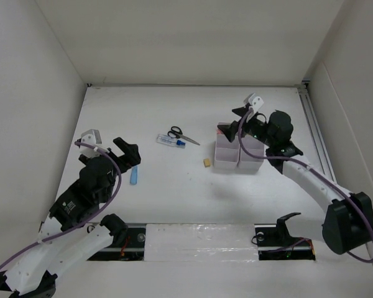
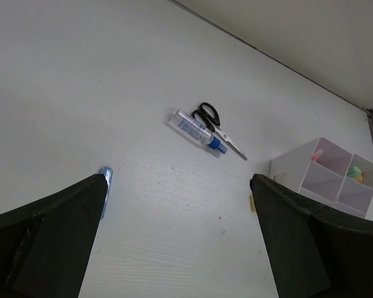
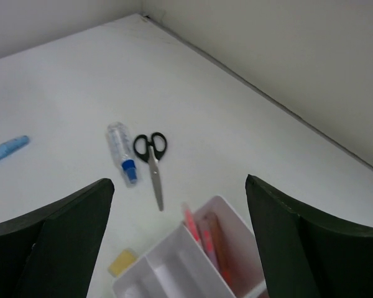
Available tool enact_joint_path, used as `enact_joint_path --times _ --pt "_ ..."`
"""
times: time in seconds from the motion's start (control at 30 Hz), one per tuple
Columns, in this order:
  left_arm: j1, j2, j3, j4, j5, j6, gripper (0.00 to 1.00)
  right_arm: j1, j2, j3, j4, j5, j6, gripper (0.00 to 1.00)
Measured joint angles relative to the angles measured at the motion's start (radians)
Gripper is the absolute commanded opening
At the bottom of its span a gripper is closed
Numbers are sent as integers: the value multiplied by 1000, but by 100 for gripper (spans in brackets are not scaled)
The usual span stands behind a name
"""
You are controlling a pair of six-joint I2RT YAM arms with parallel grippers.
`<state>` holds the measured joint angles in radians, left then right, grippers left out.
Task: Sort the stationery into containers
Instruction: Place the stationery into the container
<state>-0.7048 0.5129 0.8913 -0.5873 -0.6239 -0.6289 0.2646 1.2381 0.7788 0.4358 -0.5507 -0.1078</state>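
The white organiser (image 1: 227, 165) stands right of centre, with red and orange pens (image 3: 202, 239) in a far compartment and a green highlighter (image 2: 355, 172) in another. Black-handled scissors (image 1: 180, 135) and the white blue-capped tube (image 1: 170, 141) lie side by side on the table to its left. A light blue marker (image 1: 135, 176) lies at the left. My left gripper (image 1: 129, 153) is open and empty, well above and beside the marker (image 2: 105, 177). My right gripper (image 1: 231, 121) is open and empty, hovering over the organiser's far left corner (image 3: 174, 248).
A small yellow block (image 1: 207, 162) lies on the table just left of the organiser. White walls enclose the table at left, back and right. A rail runs along the right edge (image 1: 316, 136).
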Motion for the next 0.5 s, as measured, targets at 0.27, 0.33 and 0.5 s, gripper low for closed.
enact_joint_path --times 0.27,0.33,0.5 --pt "0 29 0 -20 -47 -42 100 369 -23 88 -167 420 117 82" --pt "0 28 0 -29 -62 -51 100 478 20 123 -226 550 161 82" --pt "0 27 0 -41 -78 -68 100 672 223 258 -372 769 274 82"
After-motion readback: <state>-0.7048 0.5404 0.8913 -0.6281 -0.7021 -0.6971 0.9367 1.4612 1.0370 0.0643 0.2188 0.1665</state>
